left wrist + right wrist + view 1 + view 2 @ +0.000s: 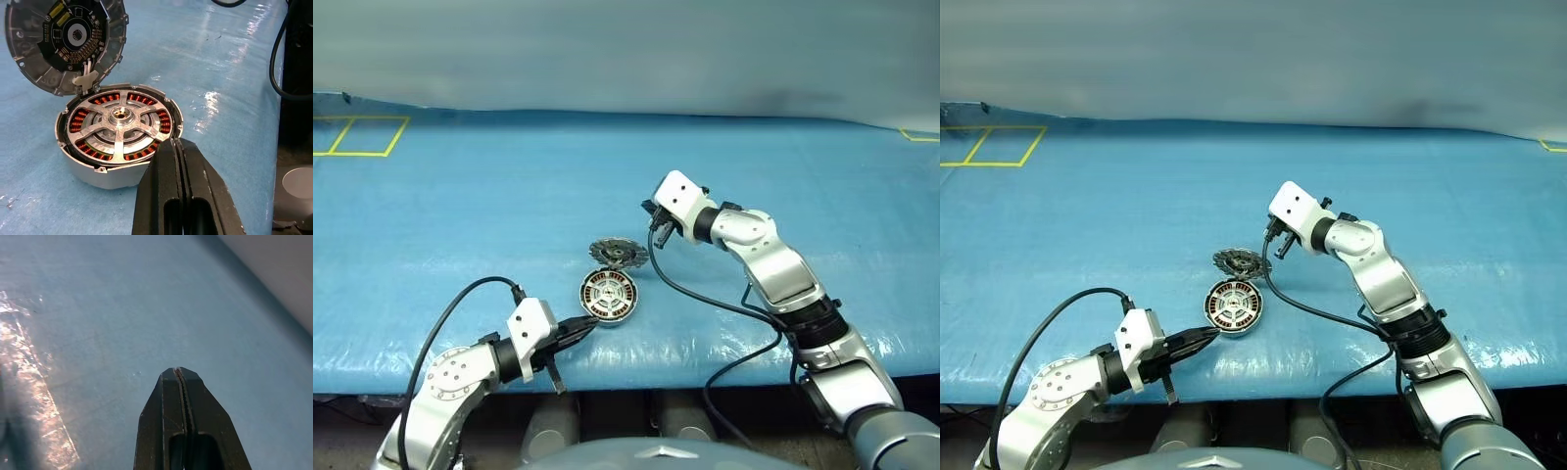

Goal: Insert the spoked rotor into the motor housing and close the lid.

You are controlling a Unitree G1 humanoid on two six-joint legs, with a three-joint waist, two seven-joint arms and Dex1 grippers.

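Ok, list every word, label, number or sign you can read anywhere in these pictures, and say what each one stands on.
No readable text anywhere.
Round grey hinged lid: its dark circuit board carries yellow parts and tiny marks, too small to read.
Round silver-grey metal motor housing and shiny silver spoked rotor seated in it: no markings.
Blue table cover: yellow tape outlines, a sign without letters.

spoked rotor [119, 126] in motor housing [110, 171]; lid [66, 41] open behind it, on table [460, 225]
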